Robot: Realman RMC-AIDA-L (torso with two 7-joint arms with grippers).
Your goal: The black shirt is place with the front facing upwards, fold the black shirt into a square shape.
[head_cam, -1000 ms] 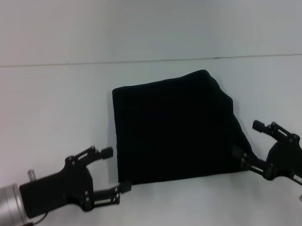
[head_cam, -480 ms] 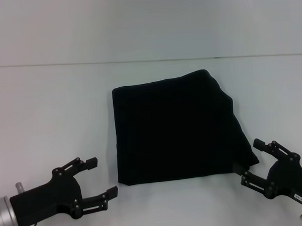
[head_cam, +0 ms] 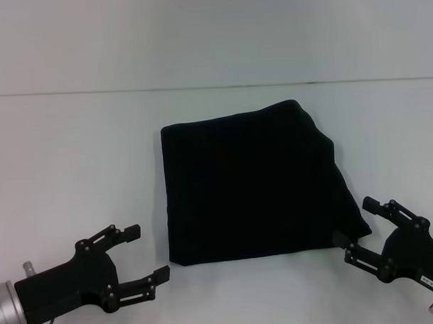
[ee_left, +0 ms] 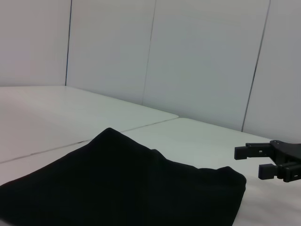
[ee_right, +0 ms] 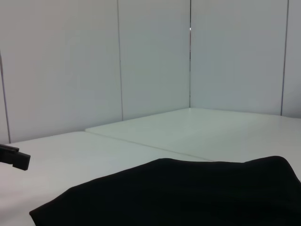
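folded to a rough square at table centre, large plain black cloth shirt [head_cam: 251, 183] flanked by left gripper [head_cam: 150, 258] at seven o'clock and right gripper [head_cam: 355, 227] at four o'clock, both spread wide, clear of cloth; likely folding finished, calling only for retreat.

white table [head_cam: 74, 153], pale panelled walls [ee_right: 150, 56]

A plain white table [head_cam: 74, 153] with a thin seam across it meets pale panelled walls [ee_left: 202, 56].
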